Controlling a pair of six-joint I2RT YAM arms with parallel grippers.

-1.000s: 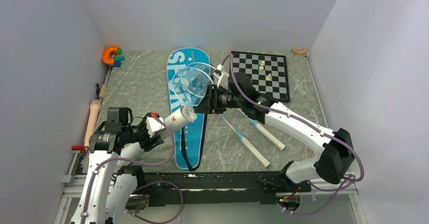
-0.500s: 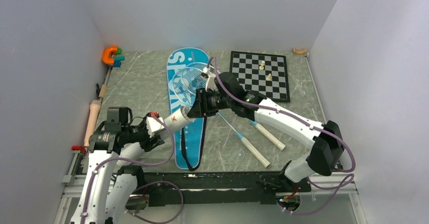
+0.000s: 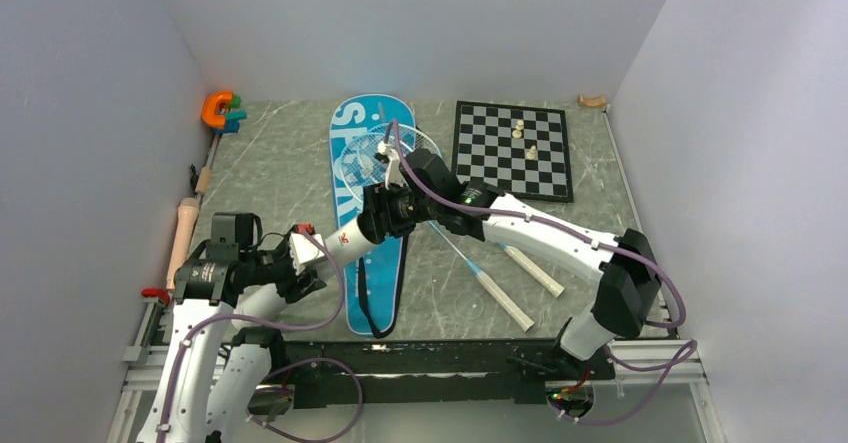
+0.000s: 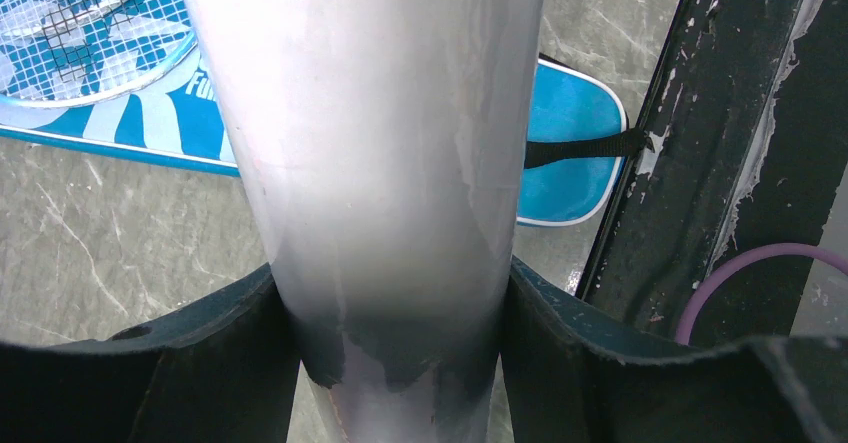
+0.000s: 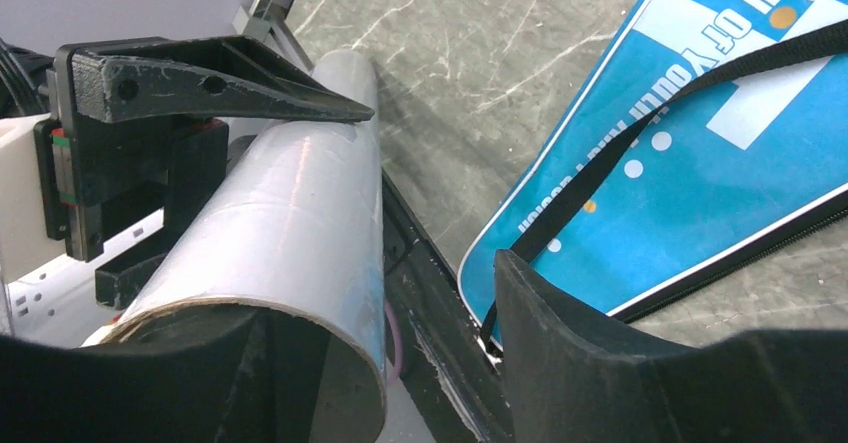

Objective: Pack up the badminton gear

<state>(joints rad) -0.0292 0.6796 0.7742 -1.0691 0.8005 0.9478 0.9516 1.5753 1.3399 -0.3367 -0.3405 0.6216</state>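
Note:
My left gripper [image 3: 300, 253] [image 4: 400, 353] is shut on a white tube [image 3: 332, 243] [image 4: 370, 163], holding it at a slant, its open mouth raised over the blue racket bag [image 3: 358, 123] [image 4: 565, 163]. My right gripper [image 3: 372, 221] [image 5: 385, 293] stands open at the tube's [image 5: 290, 223] open mouth, one finger behind the rim, the other apart from it. Two rackets lie with their heads [image 3: 372, 160] on the bag and their white handles [image 3: 520, 308] on the table. No shuttlecock shows; the right gripper covers the tube mouth in the top view.
A chessboard [image 3: 510, 148] with pale pieces [image 3: 520, 131] lies at the back right. An orange and green toy [image 3: 220, 111] and a wooden handle [image 3: 185, 228] sit along the left wall. The bag's black strap [image 5: 640, 128] trails toward the near rail.
My right arm has moved left and nearer, onto the tube's mouth, covering the shuttlecock that stuck out of it. Its jaws have widened. The left arm has held still.

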